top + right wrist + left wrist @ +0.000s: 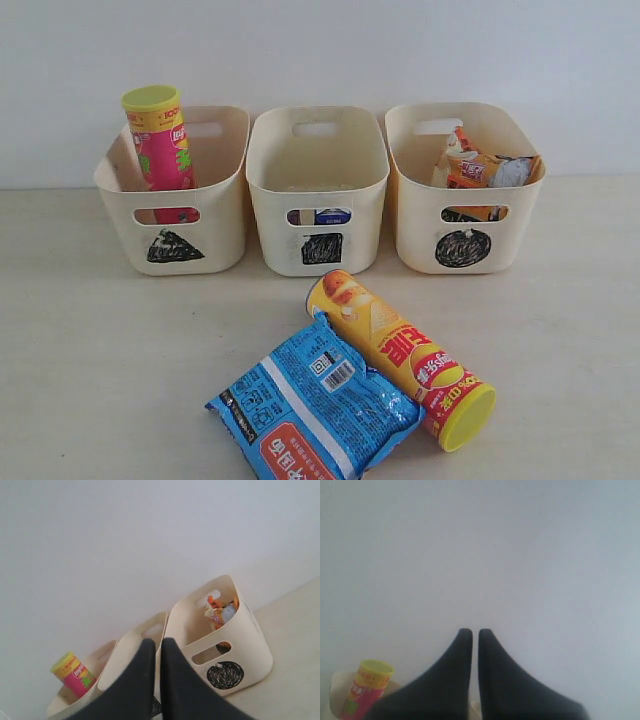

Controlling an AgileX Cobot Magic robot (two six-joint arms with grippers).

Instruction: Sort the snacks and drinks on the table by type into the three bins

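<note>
Three cream bins stand in a row at the back of the table (90, 360). The triangle bin (215, 240) holds the upright pink chip tube (160, 140). Through the square bin's (318, 190) handle slot a blue-and-white carton (330, 216) shows. The circle bin (462, 215) holds the orange-black-white bag (478, 168). In front lie the yellow-red chip tube (405, 355) and the blue crinkly bag (315, 405), touching. The purple carton is hidden. Neither gripper appears in the exterior view. My left gripper (475, 632) is shut and empty, facing the wall. My right gripper (159, 642) is shut and empty, pointing at the bins.
A plain pale wall rises right behind the bins. Bare table stretches to the left and right of the lying snacks.
</note>
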